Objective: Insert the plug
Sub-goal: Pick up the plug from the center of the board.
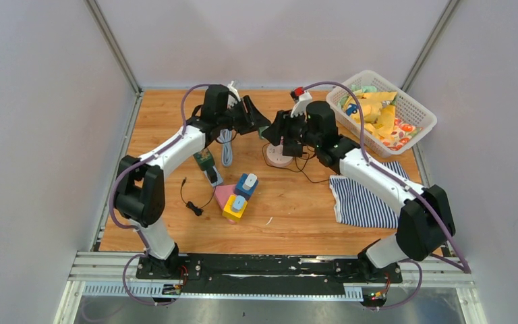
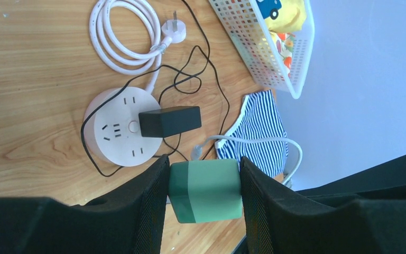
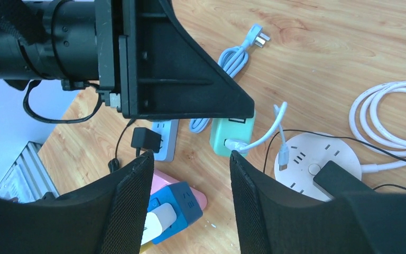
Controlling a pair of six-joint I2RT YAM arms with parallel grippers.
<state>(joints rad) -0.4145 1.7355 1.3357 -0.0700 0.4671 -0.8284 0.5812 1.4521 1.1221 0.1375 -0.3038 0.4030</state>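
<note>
My left gripper (image 2: pixel 203 161) is shut on a green charger cube (image 2: pixel 206 190) and holds it above the table, just left of the round white socket hub (image 2: pixel 119 127). The right wrist view shows the same cube (image 3: pixel 232 132) under the left gripper's tip, with a white USB cable's plug (image 3: pixel 232 144) sitting in its port. The cable's other connector (image 3: pixel 284 156) hangs loose over the hub (image 3: pixel 317 164). My right gripper (image 3: pixel 190 154) is open and holds nothing. One of its fingertips (image 3: pixel 235 159) is just below the inserted plug. From above, both grippers meet near the hub (image 1: pixel 278 156).
A black adapter (image 2: pixel 169 120) is plugged into the hub. Around it are a coiled white cord (image 2: pixel 129 39), a grey cable bundle (image 3: pixel 232 58), a white strip with a black plug (image 3: pixel 161 138), blue, yellow and pink blocks (image 1: pixel 239 196), a striped cloth (image 1: pixel 367 192) and a white basket (image 1: pixel 415 128).
</note>
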